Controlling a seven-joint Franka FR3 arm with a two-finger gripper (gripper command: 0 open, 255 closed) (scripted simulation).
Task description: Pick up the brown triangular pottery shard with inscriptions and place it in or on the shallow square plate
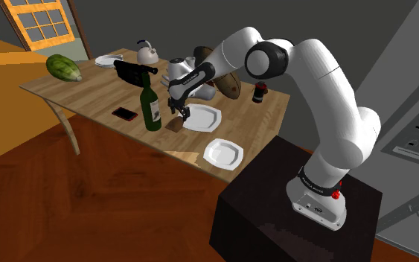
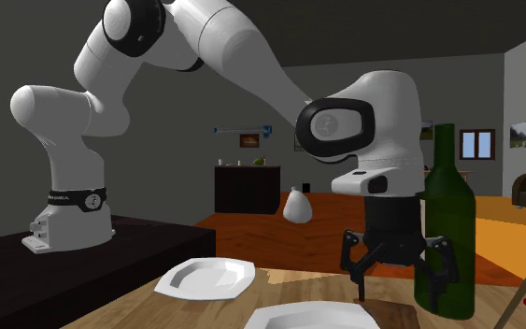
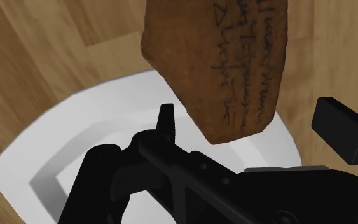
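On the table, shard: the brown triangular pottery shard (image 1: 175, 126) lies on the wood, just beside the white plate (image 1: 202, 117). In the wrist view its pointed end overlaps the plate's rim.
Writing on shard: several lines of dark handwritten script run along its face. The characters cannot be read.
Other lettering: pale text sits on the dark band (image 2: 76, 198) at the arm's base. It is too small to read.
Gripper: the black gripper (image 1: 179, 117) hangs directly above the shard with its fingers spread apart, one to each side. It grips nothing.
Surface: the light plank-wood table (image 1: 96, 89) also bears a green bottle (image 1: 151, 108) near the gripper, a red phone (image 1: 124, 113), a second white plate (image 1: 223, 153), a kettle (image 1: 146, 53) and a green oval fruit (image 1: 64, 67).
Stand: a black box (image 1: 274, 216) stands at the table's near edge.
Room: the floor (image 1: 88, 193) is reddish wood and the walls are dark grey. An orange-framed window (image 1: 40, 21) is behind the table, and framed pictures hang on the far wall in the second exterior view.
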